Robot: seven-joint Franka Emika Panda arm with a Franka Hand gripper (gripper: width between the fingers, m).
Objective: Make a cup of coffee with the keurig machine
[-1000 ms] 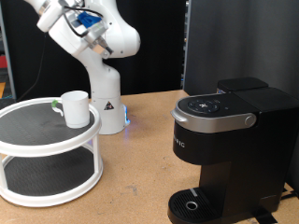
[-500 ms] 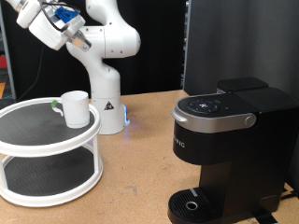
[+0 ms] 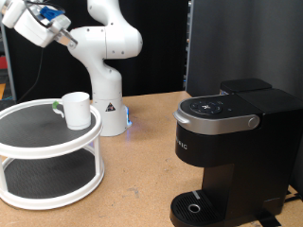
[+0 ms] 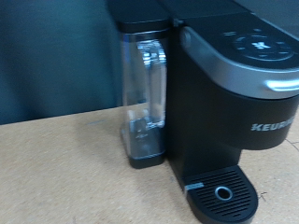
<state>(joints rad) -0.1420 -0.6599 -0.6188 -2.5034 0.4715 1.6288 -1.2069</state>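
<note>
The white mug [image 3: 76, 109] stands upright on the top tier of a white round two-tier stand [image 3: 38, 142] at the exterior view's left. The black Keurig machine [image 3: 232, 142] stands at the right with its lid down and nothing on its round drip tray [image 3: 196, 208]. The machine also shows in the wrist view [image 4: 234, 93], with its drip tray [image 4: 222, 194] and clear water tank [image 4: 145, 93]. My gripper hand [image 3: 26, 21] is high at the exterior view's top left, well above the stand and far from the machine. Its fingers do not show in the wrist view.
The white robot base [image 3: 109, 95] stands behind the stand. A dark panel [image 3: 237, 43] rises behind the machine. The wooden tabletop [image 3: 133, 180] lies between the stand and the machine.
The arm's hand has swung towards the exterior view's left and slightly upward, away from the machine. The mug and machine have not moved.
</note>
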